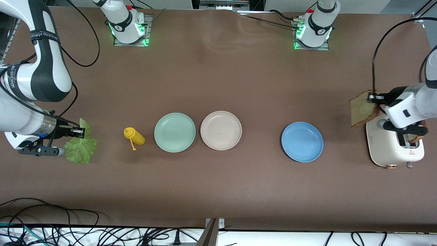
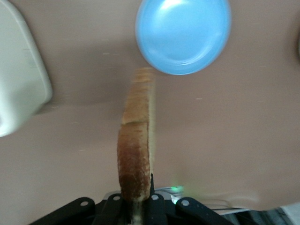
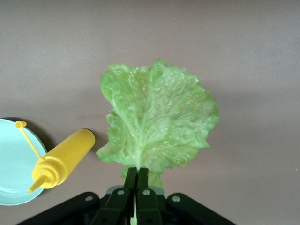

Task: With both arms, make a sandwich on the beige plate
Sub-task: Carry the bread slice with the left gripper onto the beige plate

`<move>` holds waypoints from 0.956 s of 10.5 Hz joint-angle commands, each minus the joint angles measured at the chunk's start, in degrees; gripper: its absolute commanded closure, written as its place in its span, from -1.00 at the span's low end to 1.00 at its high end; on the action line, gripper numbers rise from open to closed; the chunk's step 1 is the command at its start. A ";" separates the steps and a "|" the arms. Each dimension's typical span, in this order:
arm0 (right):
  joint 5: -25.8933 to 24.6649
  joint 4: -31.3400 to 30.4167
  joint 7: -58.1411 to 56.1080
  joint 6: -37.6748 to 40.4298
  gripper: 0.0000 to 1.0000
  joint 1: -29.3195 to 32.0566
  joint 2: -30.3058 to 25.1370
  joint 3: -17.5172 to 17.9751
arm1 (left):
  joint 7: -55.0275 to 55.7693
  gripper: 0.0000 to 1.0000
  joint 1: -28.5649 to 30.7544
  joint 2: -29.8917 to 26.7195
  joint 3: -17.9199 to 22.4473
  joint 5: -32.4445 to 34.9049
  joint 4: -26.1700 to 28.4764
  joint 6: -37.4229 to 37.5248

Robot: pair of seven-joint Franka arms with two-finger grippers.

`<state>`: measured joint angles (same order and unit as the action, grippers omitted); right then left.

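At the right arm's end of the table, the right gripper [image 1: 80, 131] pinches a lettuce leaf [image 1: 80, 147] by its stem; limp, it would tear. The beige plate [image 1: 221, 130] sits mid-table, bare. Over the toaster [image 1: 392, 148], the left gripper [image 1: 374, 98] clamps a bread slice [image 1: 362, 108] edge-on: light and crumbly.

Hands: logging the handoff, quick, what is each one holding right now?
Left hand: shut on the bread slice, over the toaster.
Right hand: shut on the lettuce leaf.
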<state>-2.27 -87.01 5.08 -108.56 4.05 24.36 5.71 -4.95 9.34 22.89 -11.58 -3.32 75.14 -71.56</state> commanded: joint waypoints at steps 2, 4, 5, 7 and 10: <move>-0.37 1.58 -0.86 1.33 1.00 -0.27 -1.86 1.92 | 5.29 1.00 -2.64 2.77 -0.10 -17.46 -0.26 -1.56; -0.37 1.41 -0.94 1.33 1.00 -0.27 -2.13 2.37 | 5.56 1.00 -2.92 2.95 -0.10 -27.13 2.55 -2.18; -0.37 1.49 -0.86 1.33 1.00 -0.27 -2.13 2.46 | 5.47 1.00 -3.09 2.95 -0.10 -30.31 3.08 -2.44; -0.37 1.49 -0.68 2.29 1.00 -0.27 -2.48 2.55 | 4.43 1.00 -5.45 3.47 -0.19 -32.27 6.31 -10.04; -0.54 1.49 0.02 2.39 1.00 -0.27 -2.39 2.55 | 4.33 1.00 -12.04 9.42 -0.19 -41.20 10.11 -26.31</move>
<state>-2.27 -85.44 4.80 -107.16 3.52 22.85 7.93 0.00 0.08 28.97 -12.12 -39.22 84.37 -92.59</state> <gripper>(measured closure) 0.969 0.899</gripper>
